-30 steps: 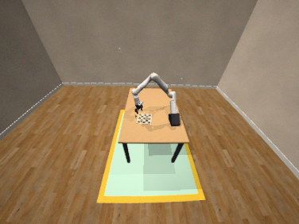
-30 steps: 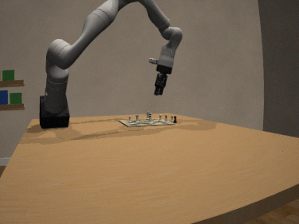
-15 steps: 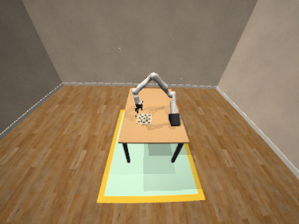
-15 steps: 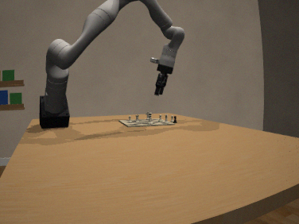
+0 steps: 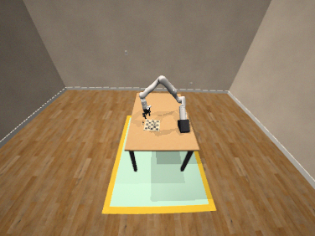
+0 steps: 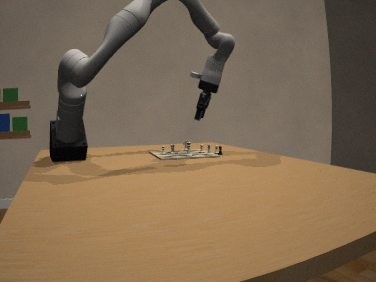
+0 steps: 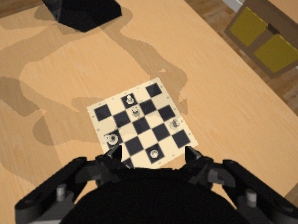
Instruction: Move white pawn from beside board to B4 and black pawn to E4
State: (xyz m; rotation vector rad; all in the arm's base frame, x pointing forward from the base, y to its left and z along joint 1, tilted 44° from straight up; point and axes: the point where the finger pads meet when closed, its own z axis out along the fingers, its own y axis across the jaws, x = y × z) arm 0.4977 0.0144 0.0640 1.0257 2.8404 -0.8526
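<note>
- Gripper (image 5: 146, 113) (image 6: 198, 119) (image 7: 153, 152) hangs above the board, jaws fully spread, gripping nothing, probably kept high to spare the standing pieces.
- Small dark piece (image 6: 220, 150), likely the black pawn, stands at the flat, chequered board's (image 5: 158, 128) (image 6: 165, 157) (image 7: 142, 95) edge; white pawn, I can't single out.
- Smooth, wood-grained table (image 5: 167, 142) (image 6: 190, 215) (image 7: 50, 65) beneath.

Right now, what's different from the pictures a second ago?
The pincer has twisted a little at the wrist, so in the side view its fingers line up more; I can't tell which way it turned. It has hardly shifted otherwise, and nothing was grabbed or let go. The board looks the same.
</note>
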